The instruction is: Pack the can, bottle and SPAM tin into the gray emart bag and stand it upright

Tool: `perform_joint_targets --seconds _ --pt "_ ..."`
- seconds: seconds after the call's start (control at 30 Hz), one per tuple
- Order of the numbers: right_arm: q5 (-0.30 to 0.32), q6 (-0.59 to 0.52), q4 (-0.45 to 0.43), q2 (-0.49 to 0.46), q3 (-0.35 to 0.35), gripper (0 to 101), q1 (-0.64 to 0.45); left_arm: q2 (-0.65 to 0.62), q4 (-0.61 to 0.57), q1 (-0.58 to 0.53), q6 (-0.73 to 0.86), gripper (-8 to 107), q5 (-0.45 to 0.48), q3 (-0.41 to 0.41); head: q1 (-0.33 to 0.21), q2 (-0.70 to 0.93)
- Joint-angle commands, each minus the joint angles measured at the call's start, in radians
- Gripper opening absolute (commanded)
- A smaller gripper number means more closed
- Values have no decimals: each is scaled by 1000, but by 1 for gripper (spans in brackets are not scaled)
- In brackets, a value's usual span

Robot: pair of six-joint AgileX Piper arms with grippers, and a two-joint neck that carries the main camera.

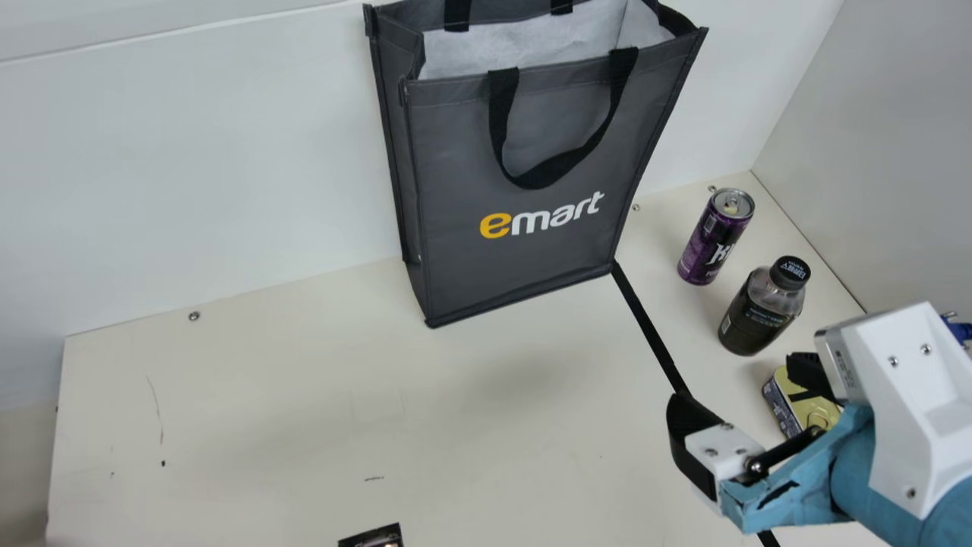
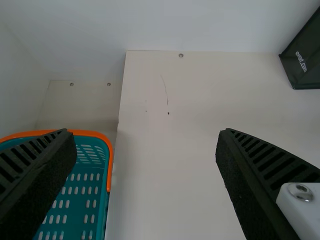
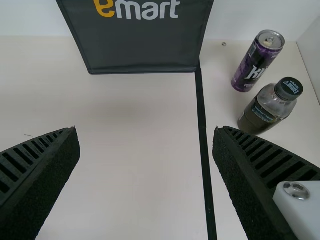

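Left gripper (image 2: 145, 132): fingers were spread.
Right gripper (image 1: 748, 393): fingers were spread.
Gold-lidded metal SPAM tin (image 1: 788, 404): lay partly hidden behind them.
Clear black-capped bottle (image 1: 759, 315): stood beyond.
Purple cylindrical can (image 1: 714, 239): stood farther.
Gray fabric emart bag (image 1: 456, 167): stood upright on the desk (image 1: 266, 395).

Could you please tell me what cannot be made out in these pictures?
Bottom inside the gray emart bag: main view, hidden by its front panel.
Part of the SPAM tin: main view, behind the right gripper.
Dark object: main view, cut off by the bottom edge, so unidentifiable.
Part of the teal basket: left wrist view, cut off by the edges and covered by the left gripper.
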Motion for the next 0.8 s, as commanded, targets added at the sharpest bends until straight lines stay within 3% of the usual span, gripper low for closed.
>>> perform_joint_targets --seconds 0.0,0.77 --pt "0 0 0 0 0 95 0 0 0 0 0 90 0 0 -23 -1" --pt "-21 -11 -36 71 -69 95 46 0 0 0 0 90 0 0 -23 -1"
